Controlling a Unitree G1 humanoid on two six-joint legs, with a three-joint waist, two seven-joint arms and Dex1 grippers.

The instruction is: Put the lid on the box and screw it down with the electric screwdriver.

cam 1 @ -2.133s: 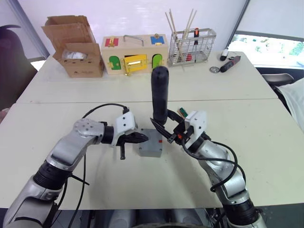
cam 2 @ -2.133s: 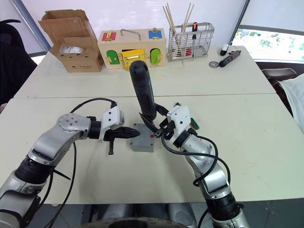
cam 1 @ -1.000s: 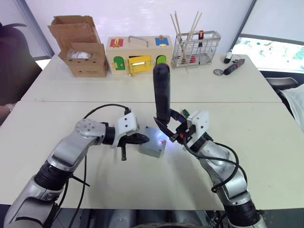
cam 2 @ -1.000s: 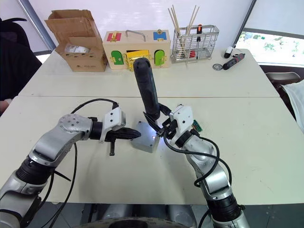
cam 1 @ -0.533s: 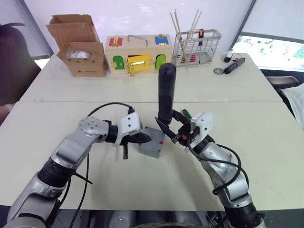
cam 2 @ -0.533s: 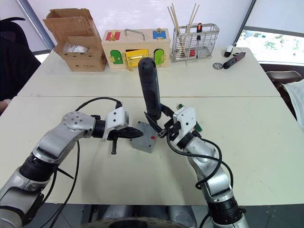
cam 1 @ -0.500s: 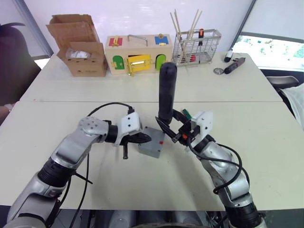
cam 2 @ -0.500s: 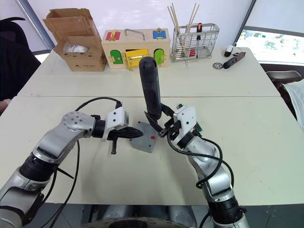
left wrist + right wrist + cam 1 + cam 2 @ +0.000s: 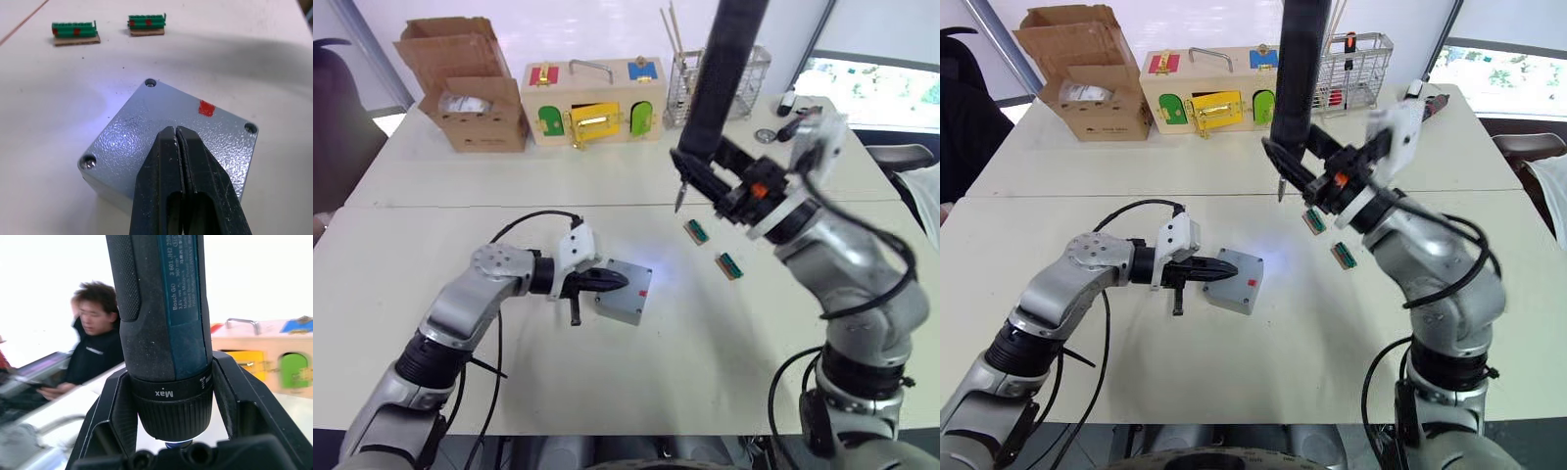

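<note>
The small grey box (image 9: pixel 619 312) lies flat on the table with the lid (image 9: pixel 146 115) on top; screw heads show in the lid's corners and a red mark near one edge. My left gripper (image 9: pixel 619 282) is shut, its fingertips (image 9: pixel 176 134) resting on the lid's middle. My right gripper (image 9: pixel 701 164) is shut on the electric screwdriver (image 9: pixel 1298 69), held upright high above the table, behind and to the right of the box. Its thin metal bit (image 9: pixel 677 200) points down, well clear of the lid. The right wrist view looks straight at the screwdriver's body (image 9: pixel 161 308).
Two green terminal blocks (image 9: pixel 696 231) (image 9: pixel 730 265) lie right of the box. Along the far edge stand a cardboard box (image 9: pixel 470 93), a wooden box with coloured doors (image 9: pixel 592 98), a wire rack (image 9: pixel 1356 64) and a black-and-red tool (image 9: pixel 795 103). A person (image 9: pixel 95 342) sits beyond the table.
My right arm has lifted the screwdriver up off the box and carried it back and to the right. The box still lies flat. My left gripper stays on the lid.
</note>
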